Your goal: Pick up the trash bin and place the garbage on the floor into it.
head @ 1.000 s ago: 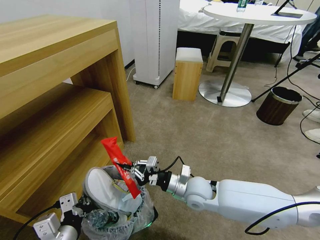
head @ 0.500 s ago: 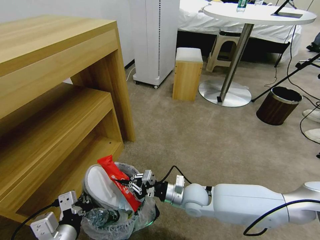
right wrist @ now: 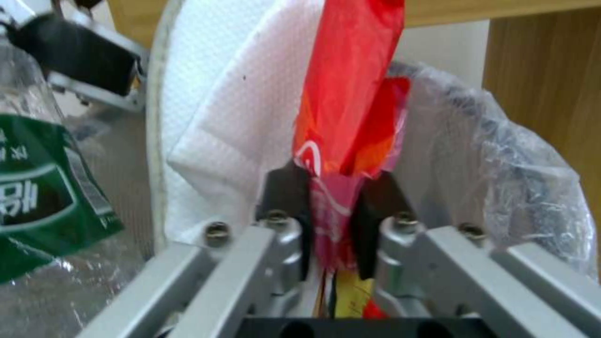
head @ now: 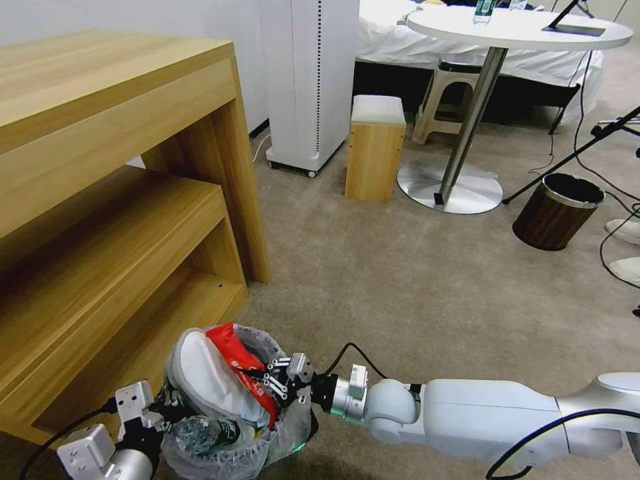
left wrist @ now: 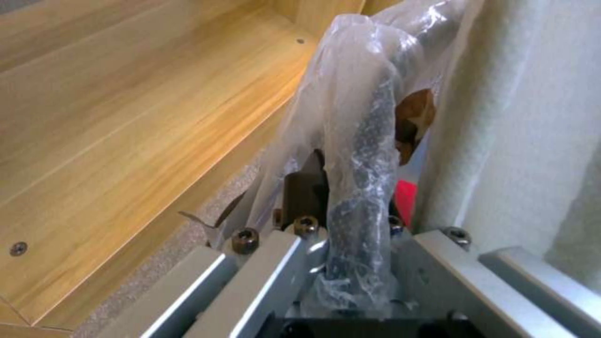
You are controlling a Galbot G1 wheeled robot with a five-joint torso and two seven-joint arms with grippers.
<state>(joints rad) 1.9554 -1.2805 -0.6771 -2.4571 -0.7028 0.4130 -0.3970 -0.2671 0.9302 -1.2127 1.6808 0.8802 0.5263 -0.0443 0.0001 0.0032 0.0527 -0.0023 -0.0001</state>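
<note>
Right pincer grasping red wrapper inside trash bin | left pincer clenched on bin rim

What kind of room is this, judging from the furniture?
Probably a hotel-style bedroom, perhaps a mock one. A bed with white sheets stands at the back, a round white table in front of it, and a wooden desk on the beige carpet. A white slipper lies in the trash bin.
</note>
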